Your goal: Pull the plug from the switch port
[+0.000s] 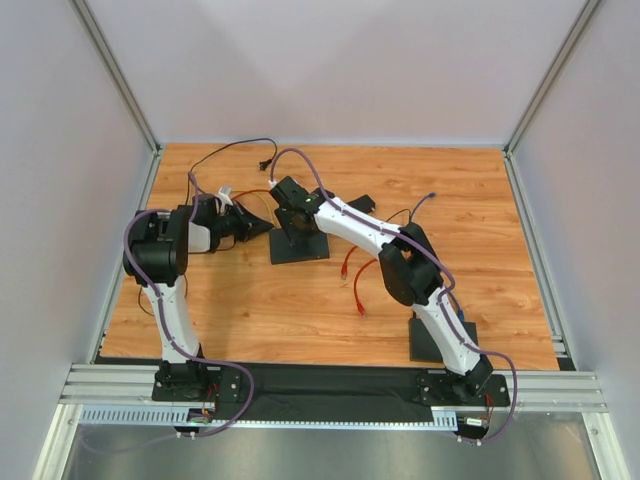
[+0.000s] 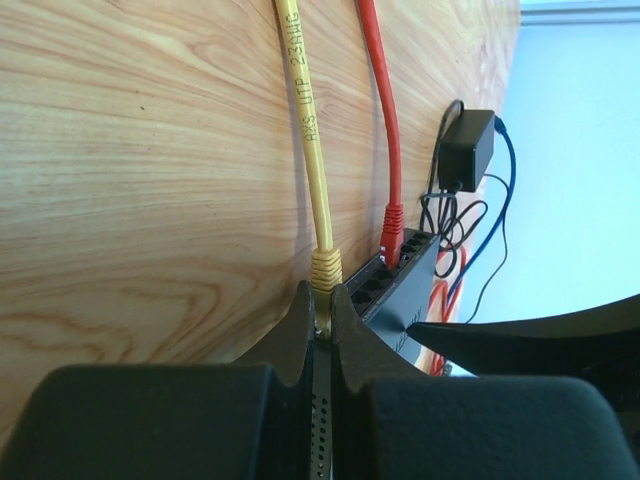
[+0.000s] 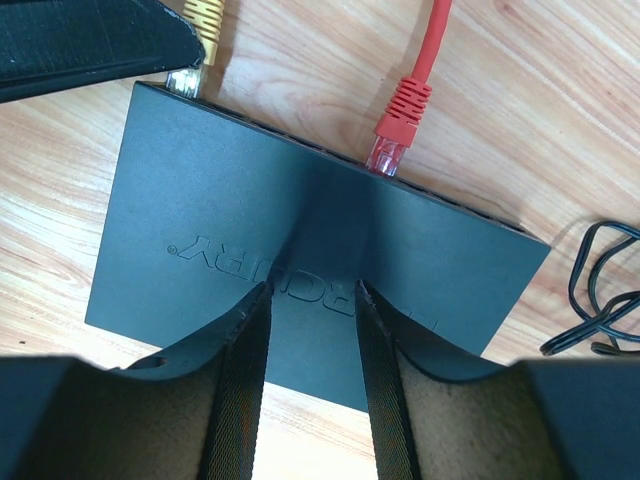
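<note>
Yellow plug (image 2: 326,268) seated in end port of switch (image 3: 250,200), left gripper (image 2: 322,305) clenched on its boot. Red plug (image 3: 402,110) seated further along. Right gripper (image 3: 312,295) jaws spread over switch top.

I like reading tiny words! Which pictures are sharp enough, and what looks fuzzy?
Left wrist: the print on the yellow cable is crisp; the close jaws pinching the yellow plug blur. Right wrist: the raised letters on the switch are sharp, jaws fuzzy below. Top external: even light, soft shadows on the table, everything too small to read.
</note>
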Controlling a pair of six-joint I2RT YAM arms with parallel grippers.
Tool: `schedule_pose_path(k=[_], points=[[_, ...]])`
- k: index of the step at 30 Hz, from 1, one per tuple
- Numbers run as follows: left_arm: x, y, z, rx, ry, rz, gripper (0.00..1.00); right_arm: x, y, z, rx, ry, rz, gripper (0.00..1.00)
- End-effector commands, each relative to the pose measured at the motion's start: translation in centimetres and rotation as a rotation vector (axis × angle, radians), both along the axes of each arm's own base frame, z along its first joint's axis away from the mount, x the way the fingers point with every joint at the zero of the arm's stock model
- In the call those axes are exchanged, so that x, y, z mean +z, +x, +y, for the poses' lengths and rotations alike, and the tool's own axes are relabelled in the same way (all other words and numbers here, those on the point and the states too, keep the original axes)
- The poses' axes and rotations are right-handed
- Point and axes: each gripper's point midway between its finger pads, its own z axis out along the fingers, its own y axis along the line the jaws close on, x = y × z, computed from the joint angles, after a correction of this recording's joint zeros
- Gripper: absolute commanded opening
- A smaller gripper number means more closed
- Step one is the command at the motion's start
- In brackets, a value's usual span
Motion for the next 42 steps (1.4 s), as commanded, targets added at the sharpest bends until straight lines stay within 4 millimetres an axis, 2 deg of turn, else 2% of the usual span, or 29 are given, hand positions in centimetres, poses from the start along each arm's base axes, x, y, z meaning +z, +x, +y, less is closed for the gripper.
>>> schedule_pose_path(k=[1,2,7,10,11,14,16,17,19,20,22,24,27,31,36,37,38,40,42], points=[[3.2,3.0,0.9,0.066,0.057,-0.18,0.0,-9.5,-6.6,-6.7,0.041,-0.316,0.298,0.41],[2.8,2.8,1.2,0.074,0.078,-0.156,0.0,-9.4,-6.7,-6.8,0.041,-0.318,0.3,0.41],[4.0,2.8,1.8,0.125,0.097,-0.203,0.0,-9.5,-7.1,-6.6,0.048,-0.309,0.318,0.41],[3.8,2.8,1.8,0.162,0.052,-0.202,0.0,-9.5,-7.0,-6.6,0.05,-0.315,0.319,0.41],[4.7,3.3,1.7,0.187,0.003,-0.24,0.0,-9.5,-7.1,-6.7,0.054,-0.322,0.321,0.41],[4.4,3.3,1.9,0.21,-0.004,-0.24,0.0,-9.5,-7.1,-6.7,0.049,-0.32,0.323,0.41],[4.1,3.4,2.7,0.259,0.03,-0.238,0.0,-9.4,-7.1,-6.5,0.048,-0.31,0.326,0.41],[5.1,3.5,3.0,0.273,0.044,-0.261,0.0,-9.4,-7.1,-6.4,0.051,-0.309,0.325,0.41],[5.1,3.4,3.5,0.278,0.107,-0.266,0.0,-9.4,-7.0,-6.3,0.048,-0.303,0.326,0.41],[6.1,3.5,3.6,0.279,0.126,-0.287,0.0,-9.5,-7.0,-6.3,0.049,-0.301,0.33,0.41],[6.1,3.5,4.4,0.295,0.197,-0.294,0.0,-9.5,-7.0,-6.2,0.049,-0.301,0.332,0.41],[7.5,4.2,4.9,0.298,0.253,-0.338,0.0,-9.5,-7.0,-6.2,0.047,-0.302,0.331,0.41],[8.1,4.8,4.7,0.286,0.274,-0.355,0.0,-9.4,-6.8,-6.3,0.047,-0.309,0.322,0.41],[7.5,5.1,4.6,0.281,0.261,-0.336,0.0,-9.5,-7.0,-6.3,0.048,-0.308,0.334,0.41],[9.0,4.3,4.4,0.24,0.297,-0.357,0.0,-9.2,-7.1,-5.6,0.052,-0.271,0.338,0.41],[8.8,3.8,4.3,0.213,0.318,-0.338,0.02,-9.2,-7.1,-5.5,0.053,-0.267,0.34,0.41],[8.8,3.7,4.3,0.199,0.323,-0.333,0.11,-9.2,-7.2,-5.4,0.059,-0.263,0.343,0.41],[8.6,3.1,3.5,0.142,0.307,-0.316,0.36,-9.2,-7.2,-5.4,0.06,-0.262,0.346,0.41],[8.3,2.6,2.6,0.072,0.276,-0.296,0.4,-9.1,-7.2,-5.4,0.067,-0.259,0.345,0.41]])
